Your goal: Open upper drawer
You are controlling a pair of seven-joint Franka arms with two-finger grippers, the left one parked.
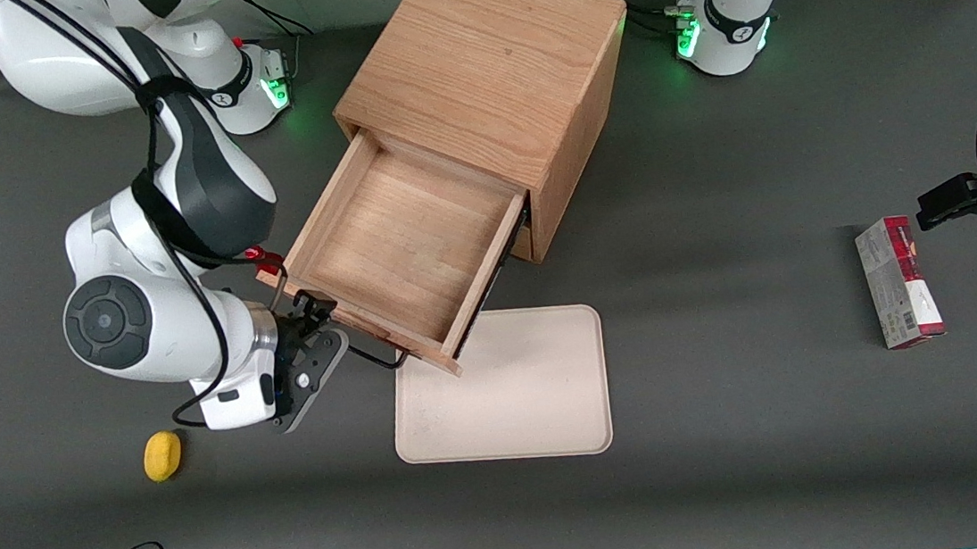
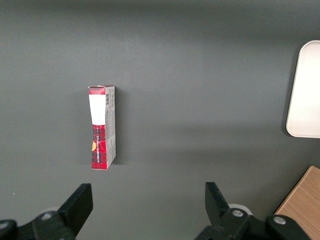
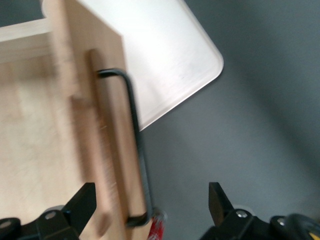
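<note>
— Progress on upper drawer (image 1: 400, 243)?
— Pulled well out of oak cabinet (image 1: 481, 60), front edge hanging over cream tray (image 1: 508, 389). Looks essentially finished; only backing away left.
— Gripper (image 3: 150, 212)?
— Beside black handle (image 3: 135, 145), fingers (image 3: 80, 205) spread wide, gripping nothing.

The upper drawer (image 1: 407, 251) stands pulled out of the cabinet (image 1: 487, 68), its front overhanging the tray (image 1: 509, 398) on the worktop (image 1: 740, 465). My jaws, parted, sit at its handle (image 3: 135, 145). A lemon (image 1: 163, 455) lies nearer the camera; a carton (image 1: 897, 282) lies toward the parked arm's end.
</note>
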